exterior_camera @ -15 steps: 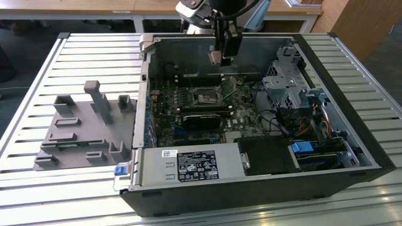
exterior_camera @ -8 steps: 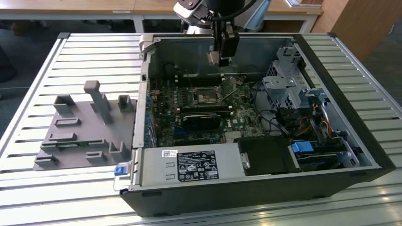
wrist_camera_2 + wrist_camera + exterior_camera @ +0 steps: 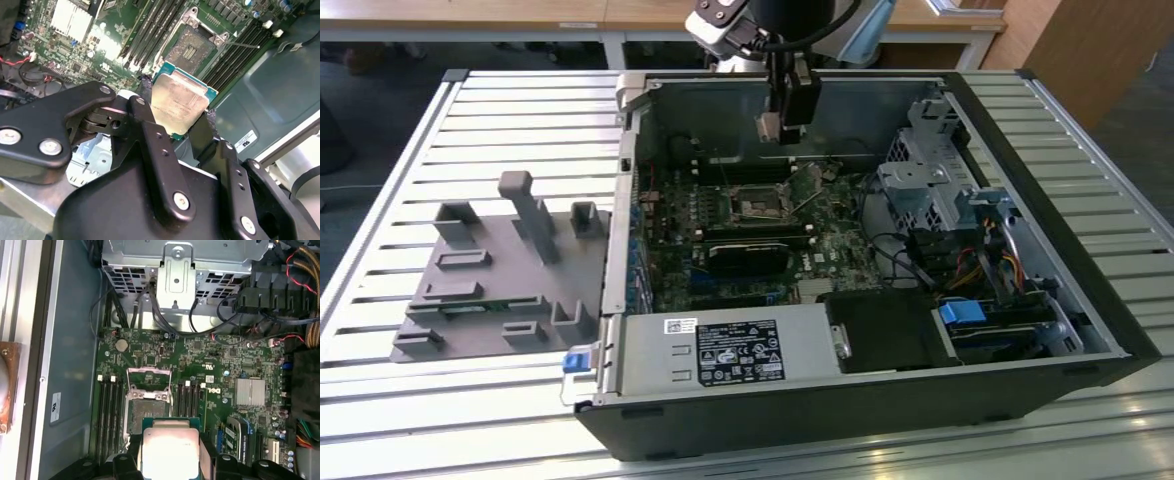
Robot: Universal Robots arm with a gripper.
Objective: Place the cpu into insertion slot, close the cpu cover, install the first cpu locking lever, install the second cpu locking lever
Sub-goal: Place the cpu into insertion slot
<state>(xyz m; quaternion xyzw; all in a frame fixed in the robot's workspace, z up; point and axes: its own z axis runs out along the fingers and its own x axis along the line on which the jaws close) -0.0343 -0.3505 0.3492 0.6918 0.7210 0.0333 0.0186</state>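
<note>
Exterior view, position: off the arm, high up and well back from the computer case (image 3: 854, 410) on the slatted table (image 3: 480, 120).
Exterior view, facing: obliquely down into the open case. The whole case fits in frame, and the arm (image 3: 774, 20) enters from the far side.
Second wrist view, position: just behind the gripper (image 3: 177, 107), very near its fingers (image 3: 155, 145).
Second wrist view, facing: along the fingers, past the clamped cpu (image 3: 180, 100), slanting onto the motherboard (image 3: 75, 55).
First wrist view, position: above the motherboard, much nearer than the exterior view.
First wrist view, facing: almost straight down, with the cpu close to the lens.
Shared: all three views take in the insertion slot (image 3: 757, 203) and the board around it. Both wrist views share the cpu.
</note>
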